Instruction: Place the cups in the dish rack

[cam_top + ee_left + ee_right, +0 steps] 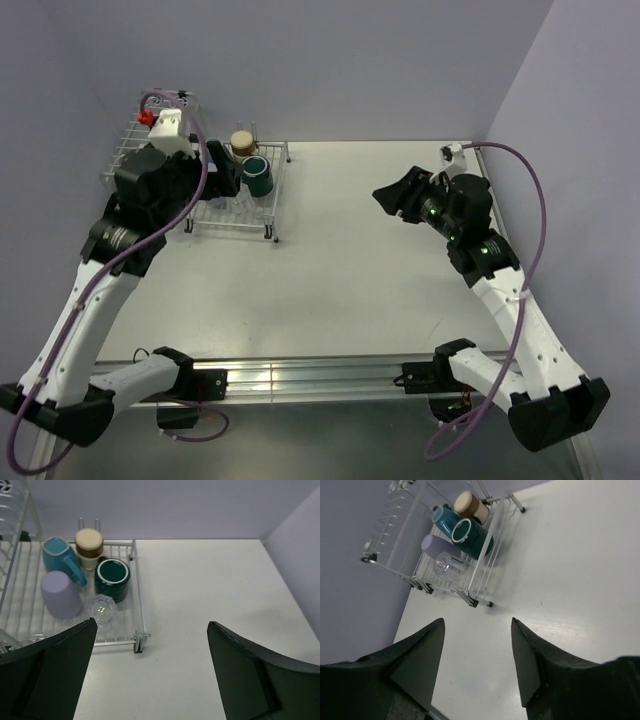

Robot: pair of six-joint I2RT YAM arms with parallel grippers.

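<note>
Loading seemingly complete: five cups point(112, 577) stand in the dish rack point(136, 580) ahead of the wide, empty left pincer point(151, 630), the right pincer point(477, 625) gapes half-open holding nothing, and the next move likely calls for withdrawal.

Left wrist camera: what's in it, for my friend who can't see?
Five cups sit in a white wire dish rack at the upper left: a light-blue mug, tan-brown cup, dark teal mug, lavender tumbler and clear tumbler. The left gripper stands wide open and empty at the bottom, over a white table.
</note>
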